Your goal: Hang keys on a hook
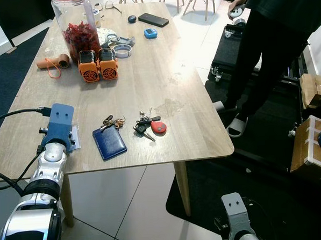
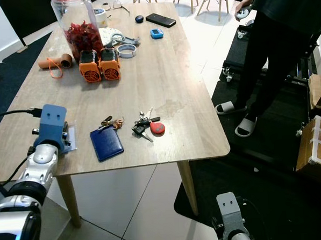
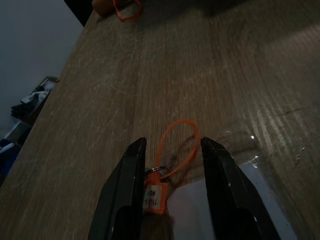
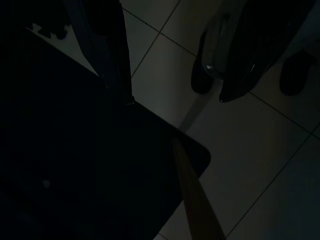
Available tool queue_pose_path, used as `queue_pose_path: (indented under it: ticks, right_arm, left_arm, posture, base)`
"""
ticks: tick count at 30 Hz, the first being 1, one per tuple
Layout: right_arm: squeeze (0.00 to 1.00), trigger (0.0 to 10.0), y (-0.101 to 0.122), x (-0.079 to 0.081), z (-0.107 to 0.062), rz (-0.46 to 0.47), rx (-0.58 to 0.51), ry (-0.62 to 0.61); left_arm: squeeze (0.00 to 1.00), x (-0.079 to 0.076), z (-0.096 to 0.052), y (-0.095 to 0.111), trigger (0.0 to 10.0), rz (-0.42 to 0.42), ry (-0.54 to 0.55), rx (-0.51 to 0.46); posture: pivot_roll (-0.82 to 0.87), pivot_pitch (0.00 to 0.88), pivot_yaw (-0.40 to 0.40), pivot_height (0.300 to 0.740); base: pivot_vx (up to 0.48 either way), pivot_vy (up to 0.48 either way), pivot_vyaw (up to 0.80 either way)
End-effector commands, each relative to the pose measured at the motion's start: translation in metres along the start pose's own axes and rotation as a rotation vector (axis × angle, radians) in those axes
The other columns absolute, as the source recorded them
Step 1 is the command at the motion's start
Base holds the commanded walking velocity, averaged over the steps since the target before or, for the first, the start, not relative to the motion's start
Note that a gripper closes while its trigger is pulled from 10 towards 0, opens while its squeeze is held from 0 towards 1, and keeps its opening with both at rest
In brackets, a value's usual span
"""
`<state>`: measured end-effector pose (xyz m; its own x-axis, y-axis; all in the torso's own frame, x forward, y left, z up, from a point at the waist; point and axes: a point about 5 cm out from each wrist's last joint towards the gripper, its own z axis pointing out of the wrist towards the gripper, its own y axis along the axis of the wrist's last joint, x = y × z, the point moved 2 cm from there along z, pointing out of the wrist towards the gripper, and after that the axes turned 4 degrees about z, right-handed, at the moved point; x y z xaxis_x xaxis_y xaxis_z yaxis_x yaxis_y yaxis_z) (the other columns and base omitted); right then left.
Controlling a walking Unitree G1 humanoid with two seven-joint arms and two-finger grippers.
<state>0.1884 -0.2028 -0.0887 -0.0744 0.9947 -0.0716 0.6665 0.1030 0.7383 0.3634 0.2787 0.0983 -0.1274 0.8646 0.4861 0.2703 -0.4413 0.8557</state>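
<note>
Left wrist view: the left gripper [image 3: 172, 147] rests low over the wooden table [image 1: 148, 83], its 2 black fingers [image 3: 131, 165] spread apart around an orange key tag [image 3: 155, 196] with an orange loop [image 3: 177, 137]. The tag lies on a clear plastic sheet [image 3: 250, 200] near the table's front left edge.

A second bunch of keys [image 1: 144, 126] with a red fob [image 1: 159, 127] lies near the table's front middle. Just beside it sit a blue wallet [image 1: 109, 142] and a smaller key bunch [image 1: 112, 122].

Farther back stand 2 orange battery packs [image 1: 98, 65] and a clear jar [image 1: 75, 22] holding red pieces.

A person [image 1: 270, 50] stands right of the table.

The right gripper [image 4: 240, 75] hangs over the tiled floor [image 4: 240, 160]; whether its fingers are apart or together cannot be told.
</note>
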Motion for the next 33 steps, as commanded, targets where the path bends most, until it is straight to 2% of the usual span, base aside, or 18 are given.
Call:
queue_pose_path:
  ticks: [1, 2, 3, 4, 5, 6, 7, 8, 9, 11, 12, 18, 19, 20, 21, 22, 23, 33]
  right_arm:
    - [0.00, 10.0, -0.006, -0.002, -0.002, 0.002, 0.023, -0.005]
    - [0.00, 10.0, -0.006, -0.002, -0.002, 0.002, 0.023, -0.005]
    - [0.00, 10.0, -0.006, -0.002, -0.002, 0.002, 0.023, -0.005]
    - [0.00, 10.0, -0.006, -0.002, -0.002, 0.002, 0.023, -0.005]
    - [0.00, 10.0, -0.006, -0.002, -0.002, 0.002, 0.023, -0.005]
    - [0.00, 10.0, -0.006, -0.002, -0.002, 0.001, 0.024, -0.005]
    - [0.00, 10.0, -0.006, -0.002, -0.002, 0.001, 0.024, -0.004]
    - [0.00, 10.0, -0.006, -0.002, -0.002, 0.001, 0.024, -0.004]
    - [0.00, 10.0, -0.006, -0.002, -0.002, 0.002, 0.023, -0.005]
    - [0.00, 10.0, -0.006, -0.002, -0.002, 0.002, 0.023, -0.005]
    - [0.00, 10.0, -0.006, -0.002, -0.002, 0.002, 0.022, -0.005]
    - [0.00, 10.0, -0.005, -0.002, -0.002, 0.002, 0.021, -0.006]
    - [0.00, 10.0, -0.005, -0.002, -0.002, 0.002, 0.022, -0.006]
    - [0.00, 10.0, -0.005, -0.002, -0.002, 0.002, 0.022, -0.006]
    - [0.00, 10.0, -0.005, -0.002, -0.002, 0.001, 0.022, -0.006]
    - [0.00, 10.0, -0.005, -0.002, -0.002, 0.001, 0.022, -0.005]
    - [0.00, 10.0, -0.006, -0.002, -0.002, 0.001, 0.023, -0.005]
    - [0.00, 10.0, -0.006, -0.002, -0.002, 0.001, 0.022, -0.006]
  left_arm:
    - [0.00, 0.010, 0.000, -0.004, 10.0, 0.010, 0.012, 0.020]
    - [0.00, 0.011, 0.000, -0.004, 10.0, 0.008, 0.015, 0.020]
    - [0.00, 0.013, 0.000, -0.004, 6.9, 0.004, 0.018, 0.018]
    - [0.00, 0.013, 0.000, -0.004, 6.9, 0.004, 0.018, 0.018]
    - [0.00, 0.015, 0.000, -0.004, 6.2, 0.002, 0.021, 0.017]
    - [0.00, 0.016, 0.000, -0.005, 2.3, -0.001, 0.025, 0.016]
    - [0.00, 0.019, 0.000, -0.004, 0.0, -0.002, 0.031, 0.013]
    - [0.00, 0.019, 0.000, -0.004, 0.0, -0.002, 0.031, 0.013]
    - [0.00, 0.020, 0.000, -0.004, 3.5, -0.002, 0.034, 0.012]
    - [0.00, 0.020, 0.000, -0.004, 3.5, -0.002, 0.034, 0.013]
    - [0.00, 0.020, 0.000, -0.004, 10.0, 0.000, 0.032, 0.012]
    - [0.00, 0.018, 0.000, -0.004, 10.0, 0.023, -0.007, 0.003]
    - [0.00, 0.018, 0.000, -0.003, 9.2, 0.025, -0.012, 0.000]
    - [0.00, 0.017, 0.000, -0.003, 9.2, 0.026, -0.015, -0.002]
    - [0.00, 0.017, 0.000, -0.003, 2.6, 0.030, -0.018, -0.005]
    - [0.00, 0.017, 0.000, -0.002, 2.6, 0.033, -0.020, -0.007]
    - [0.00, 0.016, 0.000, -0.002, 0.0, 0.035, -0.023, -0.011]
    - [0.00, 0.015, 0.001, 0.001, 0.0, 0.031, -0.041, -0.021]
  posture:
    - [0.02, 0.075, -0.027, 0.740]
    - [0.02, 0.075, -0.027, 0.740]
    - [0.02, 0.075, -0.027, 0.740]
    - [0.02, 0.075, -0.027, 0.740]
    - [0.02, 0.076, -0.028, 0.740]
    - [0.02, 0.076, -0.028, 0.740]
    - [0.02, 0.075, -0.029, 0.740]
    - [0.02, 0.075, -0.029, 0.740]
    - [0.02, 0.075, -0.028, 0.740]
    - [0.02, 0.075, -0.028, 0.740]
    - [0.02, 0.076, -0.028, 0.740]
    - [0.02, 0.075, -0.027, 0.740]
    - [0.02, 0.075, -0.027, 0.740]
    - [0.02, 0.075, -0.027, 0.740]
    - [0.02, 0.075, -0.027, 0.740]
    - [0.02, 0.075, -0.027, 0.740]
    - [0.02, 0.075, -0.027, 0.740]
    - [0.02, 0.069, -0.024, 0.740]
  base:
    - [0.000, 0.000, 0.00]
    - [0.000, 0.000, 0.00]
    - [0.000, 0.000, 0.00]
    - [0.000, 0.000, 0.00]
    - [0.000, 0.000, 0.00]
    - [0.000, 0.000, 0.00]
    - [0.000, 0.000, 0.00]
    - [0.000, 0.000, 0.00]
    - [0.000, 0.000, 0.00]
    - [0.000, 0.000, 0.00]
    - [0.000, 0.000, 0.00]
    - [0.000, 0.000, 0.00]
    - [0.000, 0.000, 0.00]
    - [0.000, 0.000, 0.00]
    - [0.000, 0.000, 0.00]
    - [0.000, 0.000, 0.00]
    - [0.000, 0.000, 0.00]
    - [0.000, 0.000, 0.00]
